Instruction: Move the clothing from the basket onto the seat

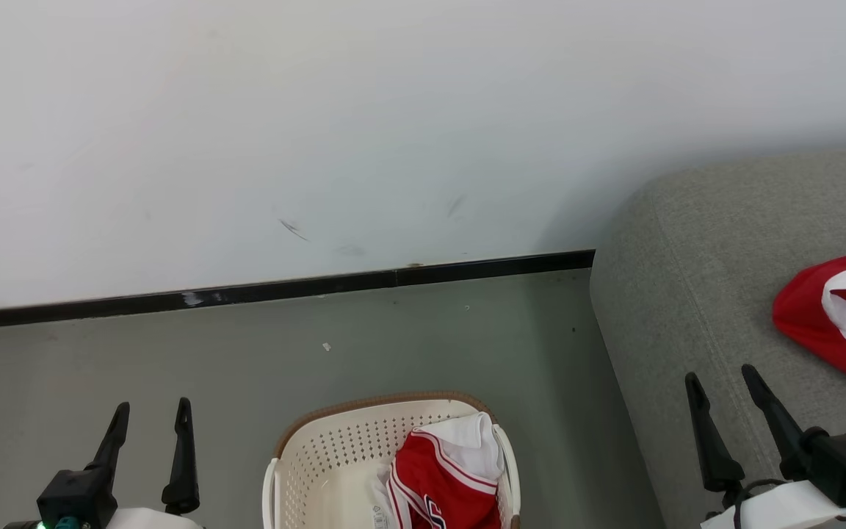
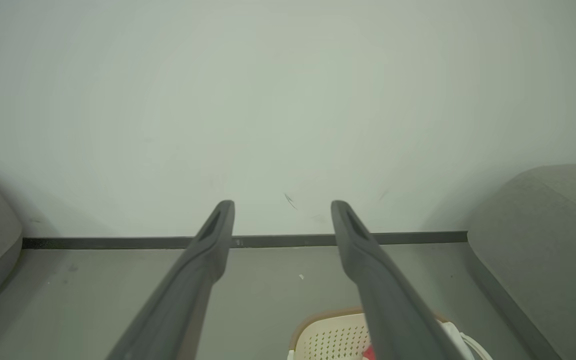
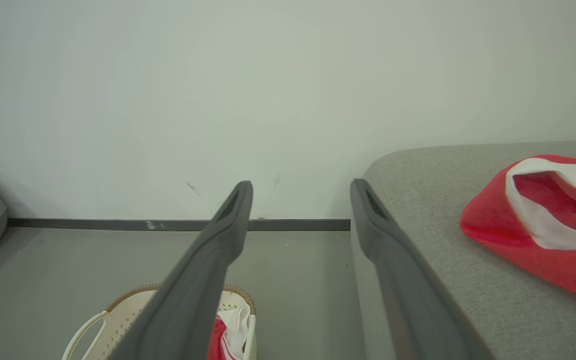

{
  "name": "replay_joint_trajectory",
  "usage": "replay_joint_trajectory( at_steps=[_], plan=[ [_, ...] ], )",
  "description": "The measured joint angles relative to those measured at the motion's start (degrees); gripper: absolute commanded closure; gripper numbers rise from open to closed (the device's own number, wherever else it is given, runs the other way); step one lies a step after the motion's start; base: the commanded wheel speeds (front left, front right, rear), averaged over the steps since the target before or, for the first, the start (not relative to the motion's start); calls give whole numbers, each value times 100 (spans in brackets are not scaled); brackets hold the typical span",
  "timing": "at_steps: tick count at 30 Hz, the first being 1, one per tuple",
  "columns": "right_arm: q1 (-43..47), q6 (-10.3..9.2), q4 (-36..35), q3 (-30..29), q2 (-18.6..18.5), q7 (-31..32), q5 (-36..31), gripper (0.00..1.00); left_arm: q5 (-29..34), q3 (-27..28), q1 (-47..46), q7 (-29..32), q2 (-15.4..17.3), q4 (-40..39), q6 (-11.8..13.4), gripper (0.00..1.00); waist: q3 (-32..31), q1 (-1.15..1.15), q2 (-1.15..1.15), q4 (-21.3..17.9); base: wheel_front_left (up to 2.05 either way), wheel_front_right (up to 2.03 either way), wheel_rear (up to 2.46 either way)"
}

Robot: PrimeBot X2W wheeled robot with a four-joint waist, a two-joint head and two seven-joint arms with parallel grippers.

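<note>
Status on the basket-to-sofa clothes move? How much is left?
About half. Done: one red garment lies on the sofa. In hand: nothing; the left gripper and right gripper are both open and empty. Left: the red jersey sits in the basket, not yet picked.

The basket (image 1: 335, 448) stood on the floor (image 1: 173, 360) before the wall (image 1: 320, 132), with the sofa (image 1: 687, 308) near on its right and reaching back to the wall. A jersey (image 1: 441, 485) lay in the basket's right half, up against its right rim. A second garment (image 1: 834, 316) lay on the sofa, well apart from the basket. The left gripper (image 1: 154, 405) hung over the floor left of the basket, and the right gripper (image 1: 720, 375) hung over the sofa, near the garment.
</note>
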Motion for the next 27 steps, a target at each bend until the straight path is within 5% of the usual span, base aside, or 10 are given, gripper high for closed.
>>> replay_joint_trajectory(
  at_steps=[27],
  plan=[
    [319, 0, -307, 96, 2, 0, 151, 0, 109, 63, 200, 0, -43, -123, -129, 0, -31, 0, 0, -67, 0, 0, 0]
  ],
)
